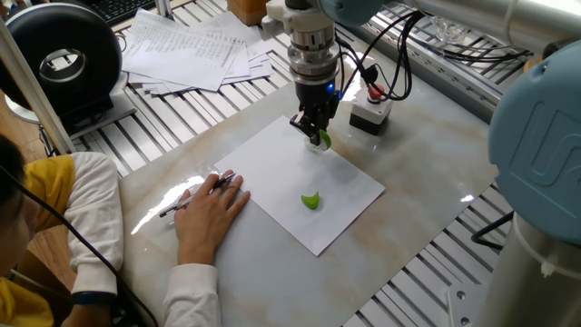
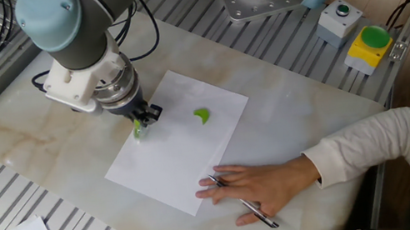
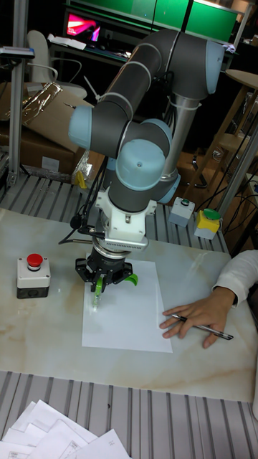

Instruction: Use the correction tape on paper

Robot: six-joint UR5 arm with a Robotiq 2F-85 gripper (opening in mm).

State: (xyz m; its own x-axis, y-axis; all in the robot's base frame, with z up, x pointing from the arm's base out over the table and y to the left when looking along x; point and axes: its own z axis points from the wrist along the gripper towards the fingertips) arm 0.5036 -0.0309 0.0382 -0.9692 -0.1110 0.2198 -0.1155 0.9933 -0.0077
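The paper [image 1: 304,187] lay flat near the middle of the surface [image 1: 427,173]. At one of its corners the hand [image 1: 315,134] gripped the green tape [image 1: 322,139], tip seemingly touching the sheet. A green cap [image 1: 311,201] sat on the paper. A person's palm [image 1: 211,211] pinned the opposite edge beside a pen [image 2: 242,202].

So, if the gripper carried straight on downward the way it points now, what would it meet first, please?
The paper. The gripper points down, shut on the green correction tape, whose tip seems at or just above the sheet, though contact is unclear.
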